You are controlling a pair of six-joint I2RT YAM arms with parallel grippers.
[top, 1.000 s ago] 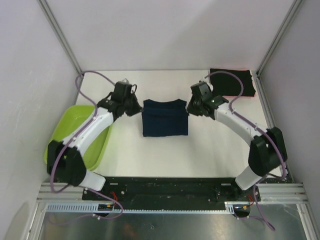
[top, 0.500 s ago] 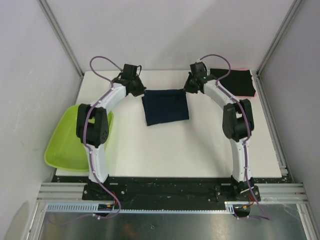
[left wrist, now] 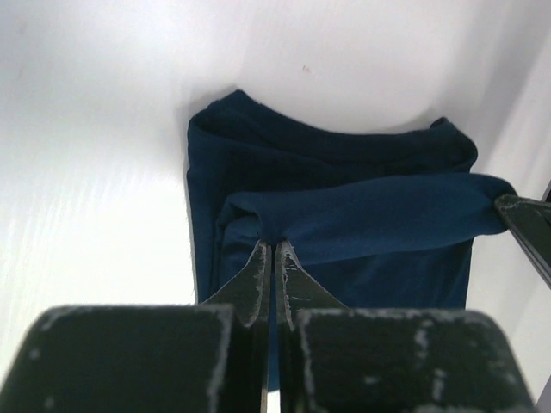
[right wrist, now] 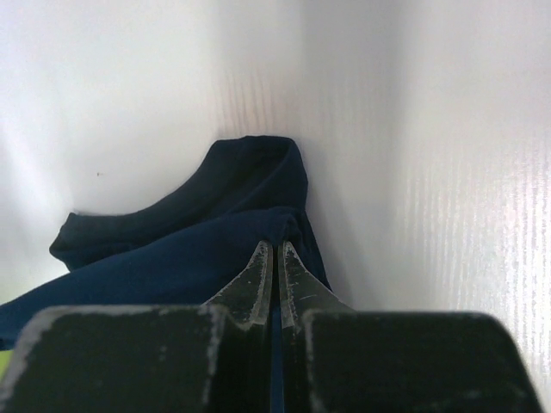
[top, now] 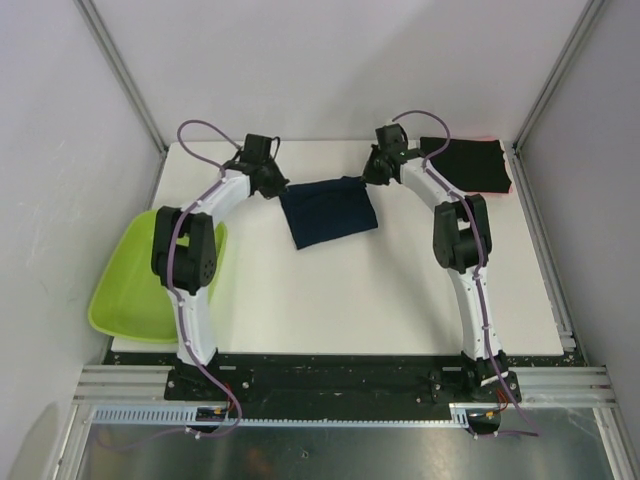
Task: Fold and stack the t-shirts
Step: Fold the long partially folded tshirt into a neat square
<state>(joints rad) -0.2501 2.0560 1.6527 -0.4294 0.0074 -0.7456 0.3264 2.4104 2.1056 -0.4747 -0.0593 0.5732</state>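
The folded navy t-shirt [top: 328, 212] hangs between both grippers near the back middle of the table, lifted by its far corners. My left gripper [top: 277, 186] is shut on its left corner; in the left wrist view [left wrist: 275, 243] the jaws pinch the navy t-shirt [left wrist: 344, 215]. My right gripper [top: 367, 178] is shut on its right corner; in the right wrist view [right wrist: 276, 245] the jaws pinch the navy t-shirt [right wrist: 189, 249]. The black t-shirt [top: 462, 165] lies folded at the back right, with a red-pink edge [top: 509, 185] showing beneath.
A lime-green tub [top: 130, 290] sits at the table's left edge beside the left arm. White walls and metal frame posts close in the back and sides.
Both arms have stretched from mid-table toward the back, carrying the navy t-shirt's corners with them. In the last half second the shirt shifted slightly further back and tilted.
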